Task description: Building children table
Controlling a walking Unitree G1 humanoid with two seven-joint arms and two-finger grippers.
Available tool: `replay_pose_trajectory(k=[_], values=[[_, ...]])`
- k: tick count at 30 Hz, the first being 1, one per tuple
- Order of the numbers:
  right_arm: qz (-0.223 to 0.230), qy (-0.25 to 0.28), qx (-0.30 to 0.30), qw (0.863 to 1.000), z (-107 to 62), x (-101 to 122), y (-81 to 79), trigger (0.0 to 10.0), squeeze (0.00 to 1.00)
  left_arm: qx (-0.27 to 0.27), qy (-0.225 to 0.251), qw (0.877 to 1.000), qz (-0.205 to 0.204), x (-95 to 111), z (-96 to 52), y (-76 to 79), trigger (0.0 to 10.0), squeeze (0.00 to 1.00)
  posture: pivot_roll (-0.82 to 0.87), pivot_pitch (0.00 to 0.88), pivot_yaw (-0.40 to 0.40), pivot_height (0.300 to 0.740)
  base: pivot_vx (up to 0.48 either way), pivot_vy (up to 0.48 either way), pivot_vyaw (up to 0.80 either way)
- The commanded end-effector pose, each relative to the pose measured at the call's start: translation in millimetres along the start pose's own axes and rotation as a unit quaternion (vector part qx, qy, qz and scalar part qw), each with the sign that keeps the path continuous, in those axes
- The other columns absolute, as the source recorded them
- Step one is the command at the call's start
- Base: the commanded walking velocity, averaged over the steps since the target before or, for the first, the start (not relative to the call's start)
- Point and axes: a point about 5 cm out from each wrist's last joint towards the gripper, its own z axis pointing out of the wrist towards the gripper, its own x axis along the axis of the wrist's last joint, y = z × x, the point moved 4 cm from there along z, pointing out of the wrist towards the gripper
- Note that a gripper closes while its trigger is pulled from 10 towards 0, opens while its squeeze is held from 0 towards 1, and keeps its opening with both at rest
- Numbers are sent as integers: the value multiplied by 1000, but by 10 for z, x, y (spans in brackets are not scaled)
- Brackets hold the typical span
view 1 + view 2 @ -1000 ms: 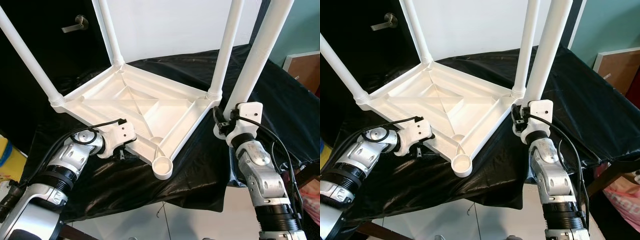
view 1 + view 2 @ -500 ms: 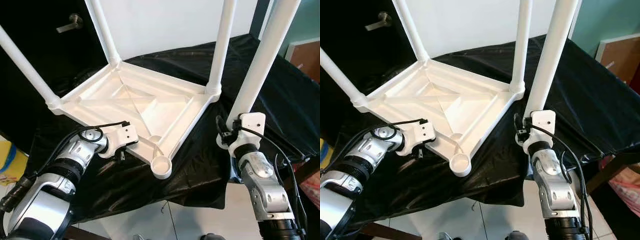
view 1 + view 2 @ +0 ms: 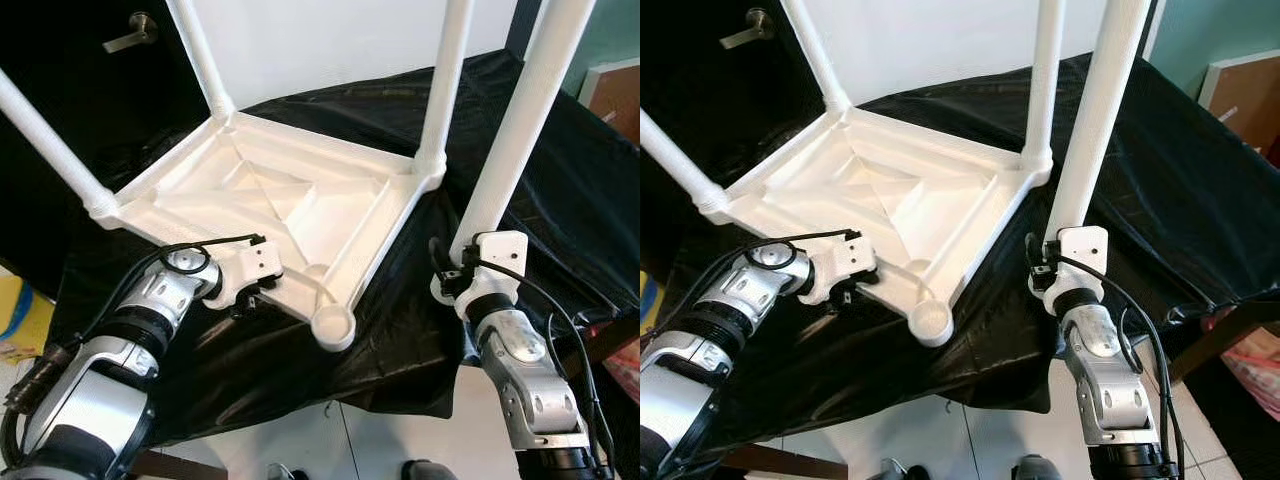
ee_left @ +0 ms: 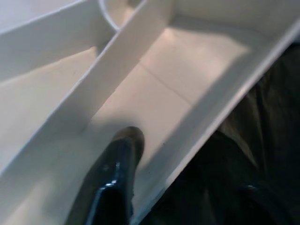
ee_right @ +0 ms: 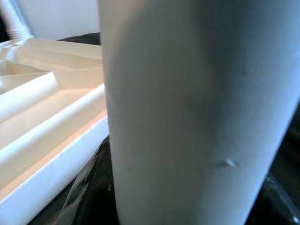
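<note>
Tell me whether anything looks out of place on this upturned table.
One corner is unfinished. Three white legs stand in the tabletop, but the near corner socket is empty. The fourth leg is held by the right gripper, off the table's right side. The left gripper straddles the tabletop's near edge.

White table leg (image 5: 187,112) close up, ribbed white tabletop underside (image 5: 47,126) beside it — black cloth (image 5: 84,197) beneath

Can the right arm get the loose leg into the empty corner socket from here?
Probably yes. The socket sits open at the tabletop's near corner, nothing between it and the leg held by the right gripper; only black cloth lies below.
</note>
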Motion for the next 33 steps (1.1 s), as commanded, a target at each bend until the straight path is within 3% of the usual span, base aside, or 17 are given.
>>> replay_pose_trajectory(k=[1, 12, 14, 20, 21, 23, 24, 28, 29, 33], values=[[0, 5, 8, 1000, 8, 44, -45, 10000, 0, 22, 3, 999, -42, -113, -27, -30, 0, 0, -244, 132, 121, 740, 0, 0, 0], [-1, 9, 11, 1000, 39, 70, -59, 10000, 0, 36, 27, 997, -55, -46, -19, -9, 0, 0, -249, 104, 121, 740, 0, 0, 0], [-2, 12, 11, 1000, 44, 76, -59, 10000, 0, 17, 57, 997, -56, 80, 51, 122, 0, 0, -250, 90, 121, 740, 0, 0, 0], [-5, 16, 11, 1000, 61, 91, -59, 10000, 0, -4, 95, 994, -59, 253, 135, 274, 0, 0, -250, 76, 119, 740, 0, 0, 0], [-1, 16, 7, 1000, 86, 95, -56, 10000, 0, 3, 118, 991, -58, 361, 168, 288, 4392, 0, -245, 71, 118, 740, 0, 0, 0], [-1, 16, 7, 1000, 86, 95, -56, 10000, 0, 3, 118, 991, -58, 361, 168, 288, 4392, 0, -245, 71, 118, 740, 0, 0, 0], [0, 16, 7, 1000, 95, 96, -56, 10000, 0, 6, 123, 991, -54, 389, 172, 286, 10000, 0, -240, 68, 115, 740, 0, 0, 0], [-2, 18, 9, 1000, 120, 107, -65, 10000, 0, 23, 141, 989, -39, 475, 176, 259, 10000, 0, -235, 62, 111, 740, 0, 0, 0], [-4, 19, 9, 1000, 131, 110, -65, 10000, 0, 34, 147, 988, -42, 501, 174, 240, 10000, 1000, -232, 60, 108, 740, 0, 0, 0], [-3, 22, 7, 1000, 147, 123, -55, 10000, 0, 60, 153, 985, -50, 520, 149, 171, 10000, 1000, -230, 57, 104, 740, 0, 0, 0]])
